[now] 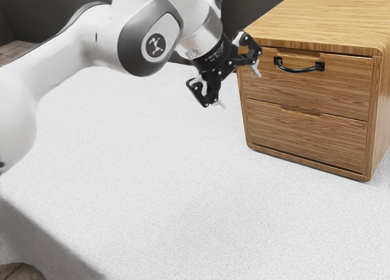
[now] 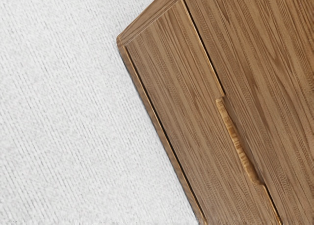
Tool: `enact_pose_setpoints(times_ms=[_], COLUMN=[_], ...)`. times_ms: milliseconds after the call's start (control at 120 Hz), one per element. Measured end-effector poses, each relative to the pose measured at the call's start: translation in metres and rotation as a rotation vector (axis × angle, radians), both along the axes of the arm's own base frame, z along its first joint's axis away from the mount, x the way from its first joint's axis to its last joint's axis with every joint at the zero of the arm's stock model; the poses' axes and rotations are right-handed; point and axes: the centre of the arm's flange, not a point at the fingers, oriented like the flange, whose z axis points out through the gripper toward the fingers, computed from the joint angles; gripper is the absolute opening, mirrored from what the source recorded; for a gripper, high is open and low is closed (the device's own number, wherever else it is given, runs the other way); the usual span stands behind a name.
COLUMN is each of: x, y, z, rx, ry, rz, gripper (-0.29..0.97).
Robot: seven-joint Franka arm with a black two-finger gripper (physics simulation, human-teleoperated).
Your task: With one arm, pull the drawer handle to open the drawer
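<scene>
White table (image 1: 152, 188); exterior view shows handle (image 1: 298, 70).

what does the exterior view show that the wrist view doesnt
Exterior view: the arm, its open gripper near the cabinet corner, and the upper drawer's black handle. Wrist view: a close look at the lower drawer's wooden lip, nothing else new. Both: the lower drawer front and the white table.

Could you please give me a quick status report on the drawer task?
Gripper open, empty, at the cabinet's front corner. Black handle on top drawer untouched; drawer looks shut. Nothing between gripper and handle.
</scene>
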Motion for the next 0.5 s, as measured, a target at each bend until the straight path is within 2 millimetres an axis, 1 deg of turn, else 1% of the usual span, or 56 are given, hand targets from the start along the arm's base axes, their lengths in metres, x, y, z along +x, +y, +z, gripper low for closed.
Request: enact_pose_setpoints(times_ms=[92,150,233,283,392,500], x=[0.002,0.006,0.017,0.02,0.021,0.025], y=[-0.012,-0.014,-0.011,-0.014,-0.03,-0.031], z=[0.003,0.002,-0.007,-0.01,-0.007,-0.007], rx=[-0.029,-0.048,-0.075,-0.094,-0.143,-0.179], ry=[-0.032,-0.049,-0.061,-0.071,-0.1,-0.122], rz=[0.041,0.073,0.131,0.158,0.191,0.237], gripper=[0.68,0.68,0.68,0.68,0.68,0.68])
